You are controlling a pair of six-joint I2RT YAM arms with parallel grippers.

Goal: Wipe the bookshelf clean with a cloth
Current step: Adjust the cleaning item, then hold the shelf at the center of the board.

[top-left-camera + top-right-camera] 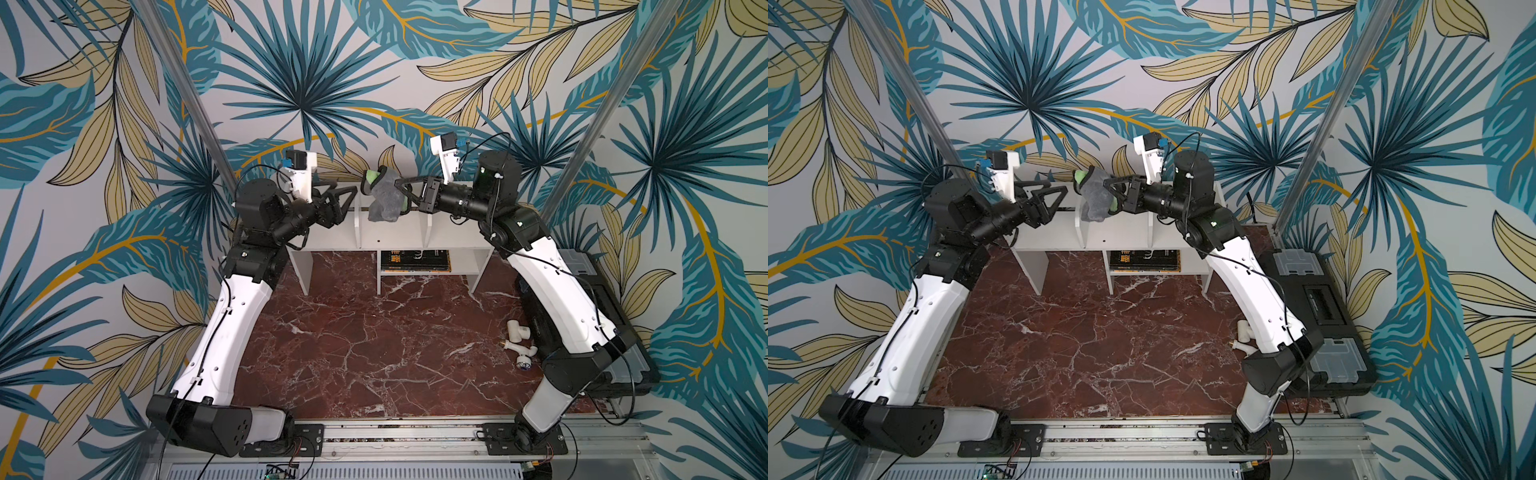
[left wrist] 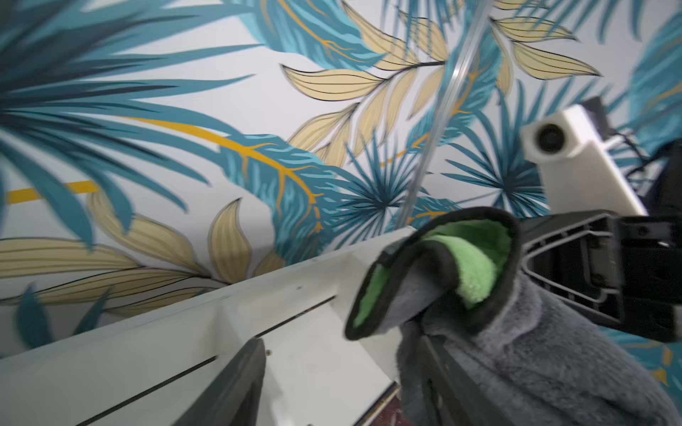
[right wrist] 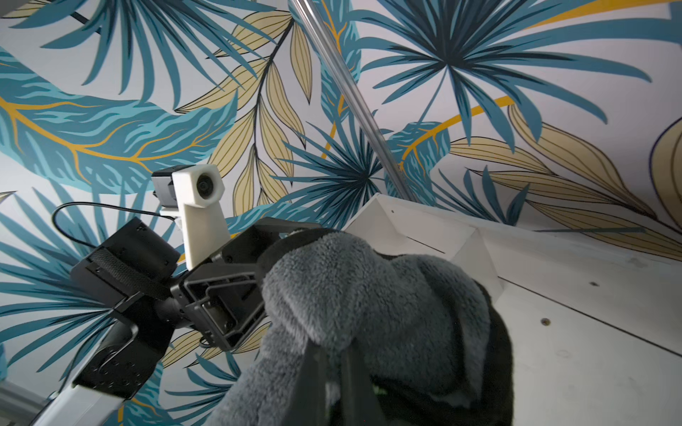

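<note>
The cloth [image 1: 384, 195] is grasped by the right fingers [image 1: 411, 183] over the middle compartment of the bookshelf [image 1: 390, 239], at the worktop's [image 1: 374, 353] far edge. The left fingers [image 1: 343, 194] are spread, released. A dark flat item [image 1: 415, 261] is seen in the lower cubby.

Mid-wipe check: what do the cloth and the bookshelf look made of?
The cloth looks like plush microfibre: fuzzy grey pile, lime-green reverse, dark bound edge. The bookshelf seems white laminated board, matte: flat thin panels, small screw marks; core not visible.

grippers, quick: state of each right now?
Left gripper: open, holding nothing.
Right gripper: closed, holding the cloth.
</note>
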